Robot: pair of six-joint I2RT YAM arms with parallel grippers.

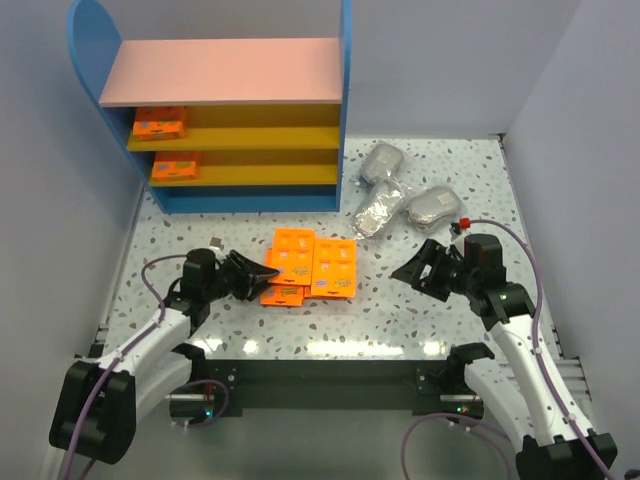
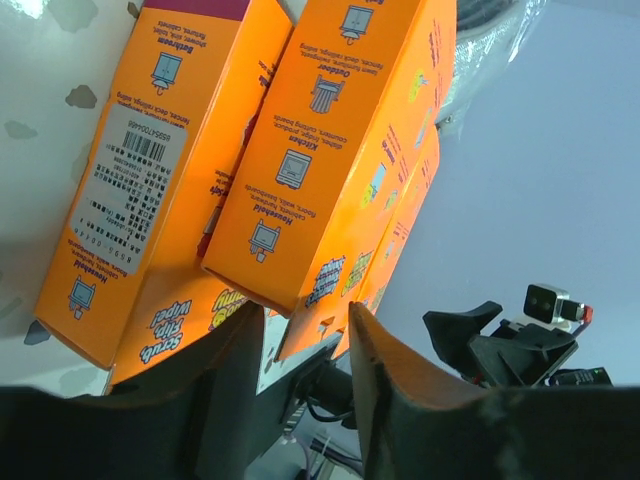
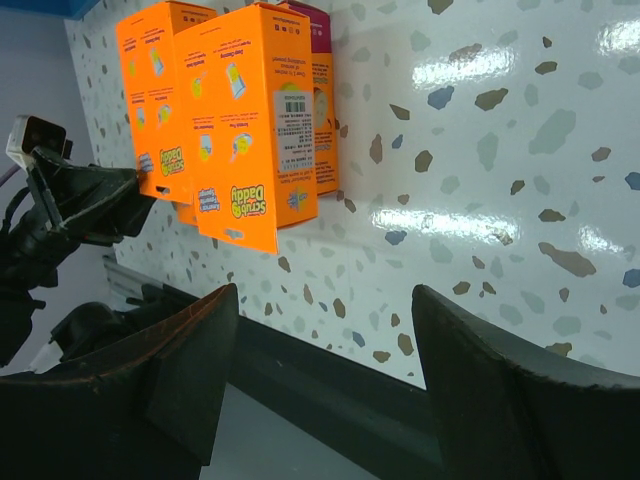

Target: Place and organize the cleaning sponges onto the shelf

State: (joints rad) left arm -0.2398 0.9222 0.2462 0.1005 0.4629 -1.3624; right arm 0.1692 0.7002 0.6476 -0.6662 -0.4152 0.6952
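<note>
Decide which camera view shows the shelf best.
The top external view: the shelf appears whole, pink top and both yellow boards. The right wrist view catches only a blue sliver, possibly its base; the left wrist view shows none of it.

The top view looks down from high behind the near edge of the table point(image 1: 400, 320), taking in all of it, with the shelf point(image 1: 220, 72) at the far left corner. The left wrist view sits right against the orange packs point(image 2: 330, 150). The right wrist view faces left, farther back, sharing those packs and the left gripper point(image 3: 135, 182).
</note>
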